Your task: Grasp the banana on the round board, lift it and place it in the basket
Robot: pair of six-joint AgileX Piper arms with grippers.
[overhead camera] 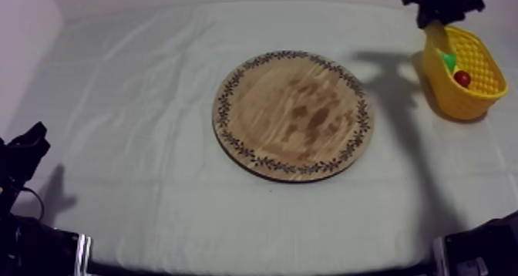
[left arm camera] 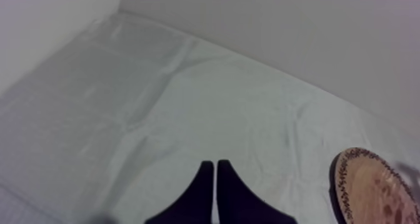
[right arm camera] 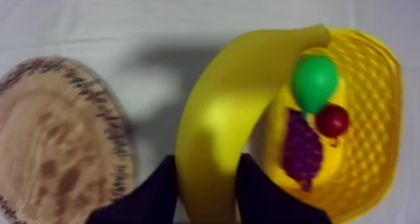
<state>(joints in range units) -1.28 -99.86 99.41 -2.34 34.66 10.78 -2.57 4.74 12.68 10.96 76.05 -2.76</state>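
Right claw (right arm camera: 209, 183) clamped on banana (right arm camera: 237, 95), lower end; banana juts over basket (right arm camera: 382, 82) rim, tip above pear (right arm camera: 314, 82), grapes (right arm camera: 301, 148), small red fruit (right arm camera: 332, 120); judged light, stiff, slick plastic, so mid-body hold would slip less; board (right arm camera: 56, 145) nearby on counter (right arm camera: 94, 20); left claw (left arm camera: 215, 175) pinched together, empty.

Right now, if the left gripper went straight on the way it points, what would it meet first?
Probably only the grey-white cloth: the left gripper, shut, points over bare cloth, and the wooden board lies off to the side.
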